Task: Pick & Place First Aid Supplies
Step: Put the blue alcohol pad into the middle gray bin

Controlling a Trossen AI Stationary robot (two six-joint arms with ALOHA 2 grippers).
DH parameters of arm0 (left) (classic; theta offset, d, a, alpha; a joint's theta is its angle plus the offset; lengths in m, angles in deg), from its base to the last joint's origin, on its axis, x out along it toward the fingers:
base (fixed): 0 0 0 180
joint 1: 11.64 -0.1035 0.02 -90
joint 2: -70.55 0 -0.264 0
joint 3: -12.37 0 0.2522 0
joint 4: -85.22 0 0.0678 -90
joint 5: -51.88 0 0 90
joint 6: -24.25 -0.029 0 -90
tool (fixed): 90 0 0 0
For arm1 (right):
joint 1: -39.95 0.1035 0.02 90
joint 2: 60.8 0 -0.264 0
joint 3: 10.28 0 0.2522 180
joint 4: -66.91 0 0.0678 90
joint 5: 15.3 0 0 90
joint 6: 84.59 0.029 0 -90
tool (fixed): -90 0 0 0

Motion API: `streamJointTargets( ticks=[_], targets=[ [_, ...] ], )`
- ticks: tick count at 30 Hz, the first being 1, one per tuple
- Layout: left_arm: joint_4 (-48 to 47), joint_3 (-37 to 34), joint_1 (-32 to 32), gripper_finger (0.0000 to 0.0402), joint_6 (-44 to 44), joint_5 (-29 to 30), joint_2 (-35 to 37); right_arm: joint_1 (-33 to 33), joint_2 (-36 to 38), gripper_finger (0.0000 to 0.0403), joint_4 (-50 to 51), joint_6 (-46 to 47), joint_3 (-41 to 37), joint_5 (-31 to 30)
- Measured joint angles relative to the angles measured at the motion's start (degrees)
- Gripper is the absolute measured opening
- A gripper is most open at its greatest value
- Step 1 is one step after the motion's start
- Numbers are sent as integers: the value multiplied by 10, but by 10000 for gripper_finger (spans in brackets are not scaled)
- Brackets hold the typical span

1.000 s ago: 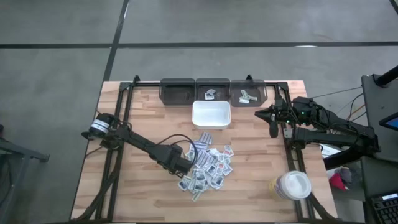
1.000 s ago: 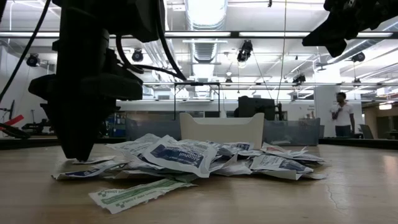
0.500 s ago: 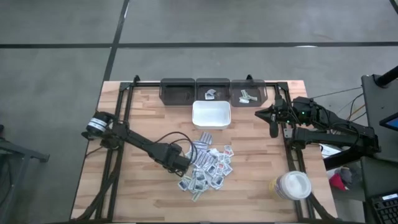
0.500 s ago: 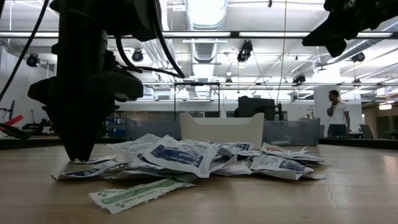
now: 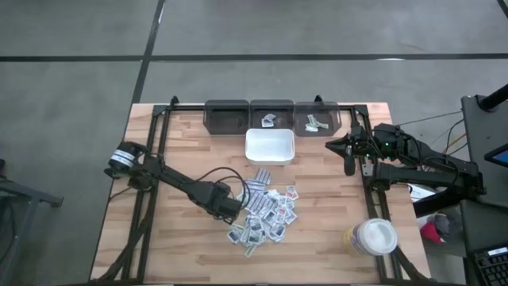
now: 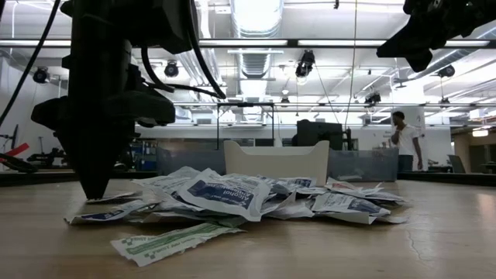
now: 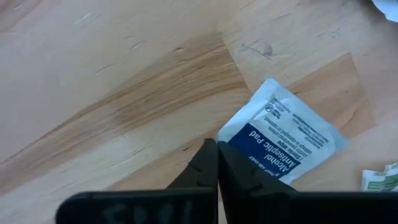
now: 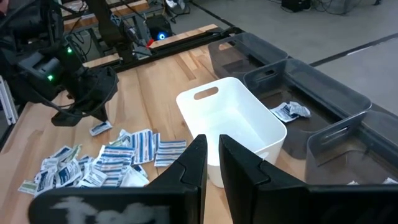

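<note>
The first aid supplies (image 5: pixel 266 213) lie in a loose pile of small flat packets at the table's middle, seen in the low view as a low heap (image 6: pixel 256 198). One white-and-blue antiseptic pad packet (image 7: pixel 283 134) lies flat at the pile's left edge (image 8: pixel 99 129). My left gripper (image 7: pixel 217 144) points straight down at this packet's corner, fingers shut, its tips at the table (image 6: pixel 93 194). My right gripper (image 8: pixel 212 146) hangs high over the table's right side (image 5: pixel 348 167), its fingers a narrow gap apart, holding nothing. My left gripper comes from above, pointing down, and its shut fingertips (image 7: pixel 208 155) meet at the packet's blue-printed corner (image 7: pixel 231 135). Only that corner edge is at the fingertips. The rest of the packet lies flat on the wood.
A white square tray (image 5: pixel 270 145) stands beyond the pile, with dark bins (image 5: pixel 272 115) behind it at the far edge, two holding a few packets. A round white-lidded jar (image 5: pixel 373 237) stands near right. Bare wood lies left of the pile. A person stands in the room behind.
</note>
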Motion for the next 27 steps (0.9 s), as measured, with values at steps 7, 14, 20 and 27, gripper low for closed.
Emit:
streamJointTargets(
  ticks=[7, 14, 20, 27],
  targets=[
    [-27, 20, 1, 0, -2, 16, 0, 0, 0, 38, 0, -1, 0, 0],
    [-130, 26, 0, 0, -2, 55, -4, 0, 0, 38, 0, -2, 0, 0],
    [-186, 37, 0, 0, 12, 53, -4, 0, 0, 38, 0, -2, 0, 0],
    [-183, 77, 0, 0, 7, 61, -4, 0, 0, 38, 0, -2, 0, 0]
  ],
)
